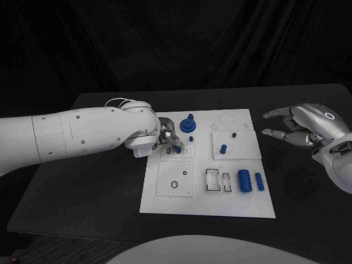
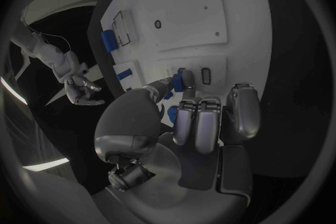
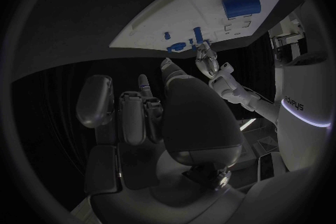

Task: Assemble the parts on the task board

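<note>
The white task board [image 1: 208, 203] lies mid-table. My left hand [image 1: 148, 140] reaches over the board's left side and pinches a small blue part [image 1: 179, 148] between thumb and finger, just above a plate with a dark slot [image 2: 206, 75]; the wrist view shows the same part [image 2: 178, 82]. A blue gear-like part [image 1: 188, 125] stands just behind the hand. Small blue pegs [image 1: 224, 148] stand in the right plate. Two blue cylinders [image 1: 244, 179] lie at the board's front right. My right hand [image 1: 303, 126] hovers off the board's right edge, fingers apart, holding nothing.
A plate with a small ring [image 1: 174, 184] and a plate with rectangular slots [image 1: 213, 180] sit in the board's front half. Black table [image 1: 89, 181] surrounds the board on all sides. The right wrist view shows the board [image 3: 161, 17] and its cylinders [image 3: 241, 5].
</note>
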`<action>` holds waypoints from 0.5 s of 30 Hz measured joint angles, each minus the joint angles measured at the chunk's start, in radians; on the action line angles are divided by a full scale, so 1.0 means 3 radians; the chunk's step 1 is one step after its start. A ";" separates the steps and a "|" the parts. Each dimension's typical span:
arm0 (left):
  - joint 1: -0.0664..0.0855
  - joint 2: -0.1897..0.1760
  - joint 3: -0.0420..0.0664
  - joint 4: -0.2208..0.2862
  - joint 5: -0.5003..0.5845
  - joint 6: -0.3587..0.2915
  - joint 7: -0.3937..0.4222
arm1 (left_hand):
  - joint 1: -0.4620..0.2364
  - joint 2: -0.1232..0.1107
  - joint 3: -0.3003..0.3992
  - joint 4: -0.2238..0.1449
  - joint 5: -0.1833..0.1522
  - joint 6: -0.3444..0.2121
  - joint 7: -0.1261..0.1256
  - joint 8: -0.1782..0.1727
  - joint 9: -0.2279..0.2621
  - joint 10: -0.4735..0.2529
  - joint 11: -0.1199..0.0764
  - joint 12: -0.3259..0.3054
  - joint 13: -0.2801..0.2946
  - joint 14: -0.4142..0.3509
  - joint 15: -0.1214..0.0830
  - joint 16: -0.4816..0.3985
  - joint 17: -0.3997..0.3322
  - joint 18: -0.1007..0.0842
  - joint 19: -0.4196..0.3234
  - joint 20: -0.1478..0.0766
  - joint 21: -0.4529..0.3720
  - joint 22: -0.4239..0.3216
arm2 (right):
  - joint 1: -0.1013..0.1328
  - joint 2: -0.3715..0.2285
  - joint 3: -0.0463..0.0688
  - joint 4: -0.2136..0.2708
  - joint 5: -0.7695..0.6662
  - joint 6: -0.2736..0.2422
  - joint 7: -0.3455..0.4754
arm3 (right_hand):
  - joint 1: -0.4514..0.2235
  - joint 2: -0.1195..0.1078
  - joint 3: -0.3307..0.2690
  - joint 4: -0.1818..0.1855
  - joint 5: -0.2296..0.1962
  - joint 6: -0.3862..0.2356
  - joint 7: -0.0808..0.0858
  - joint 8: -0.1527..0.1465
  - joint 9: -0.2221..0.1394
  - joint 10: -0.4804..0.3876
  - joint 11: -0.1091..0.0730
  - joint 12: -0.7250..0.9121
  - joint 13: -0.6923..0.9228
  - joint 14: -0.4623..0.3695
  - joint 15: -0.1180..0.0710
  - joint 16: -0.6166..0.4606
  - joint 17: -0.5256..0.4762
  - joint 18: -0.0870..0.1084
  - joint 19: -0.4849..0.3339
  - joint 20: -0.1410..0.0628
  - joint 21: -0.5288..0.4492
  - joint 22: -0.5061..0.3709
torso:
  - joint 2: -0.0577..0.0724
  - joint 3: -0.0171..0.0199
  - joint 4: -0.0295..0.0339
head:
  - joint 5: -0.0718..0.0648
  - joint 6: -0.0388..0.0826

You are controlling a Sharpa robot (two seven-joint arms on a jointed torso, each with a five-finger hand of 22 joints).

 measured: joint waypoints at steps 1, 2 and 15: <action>0.0000 0.0000 0.0000 0.0000 0.0000 0.0001 0.0002 | 0.0000 0.0000 0.0000 0.0000 0.0000 0.0000 0.0000 0.0000 0.0000 0.0000 0.0000 0.0000 0.0000 0.0000 0.0000 0.0000 0.0000 0.0000 0.0000 0.0000 0.0000 0.0000 | 0.0000 0.0000 0.0000 0.0000 0.0000 0.0001 -0.0001 | 0.0000 0.0000 0.0000 0.0000 0.0000 0.0000 0.0000 0.0000 0.0000 0.0000 0.0000 0.0000 0.0000 0.0000 0.0000 0.0000 0.0000 0.0000 0.0000 0.0000 0.0000 0.0000 | 0.0000 0.0000 0.0000 | 0.0000 -0.0001; -0.0001 0.0000 0.0000 -0.0001 0.0000 0.0001 0.0003 | 0.0000 0.0000 0.0000 0.0000 0.0000 0.0000 0.0000 0.0000 0.0000 0.0000 0.0000 0.0000 0.0000 0.0000 0.0000 0.0000 0.0000 0.0000 0.0000 0.0000 0.0000 0.0000 | 0.0000 0.0000 0.0000 0.0000 0.0000 0.0002 -0.0001 | 0.0000 0.0000 0.0000 0.0000 0.0000 0.0000 0.0000 0.0000 0.0000 0.0000 0.0000 0.0000 0.0000 0.0000 0.0000 0.0000 0.0000 0.0000 0.0000 0.0000 0.0000 0.0000 | 0.0000 0.0000 0.0000 | 0.0001 -0.0002; -0.0005 0.0001 0.0001 0.0001 0.0000 0.0005 0.0011 | 0.0000 0.0000 0.0000 0.0000 -0.0013 0.0001 0.0001 0.0002 0.0000 0.0000 0.0000 0.0000 0.0000 0.0000 0.0000 0.0000 -0.0001 0.0000 0.0000 0.0000 -0.0013 0.0000 | 0.0000 -0.0002 0.0000 -0.0003 0.0000 0.0013 -0.0010 | 0.0000 0.0000 0.0000 0.0000 0.0000 0.0000 0.0000 0.0000 0.0000 0.0000 0.0000 0.0000 0.0000 0.0000 0.0000 0.0000 0.0000 0.0000 0.0000 0.0000 0.0000 -0.0001 | -0.0002 0.0004 0.0000 | 0.0004 -0.0015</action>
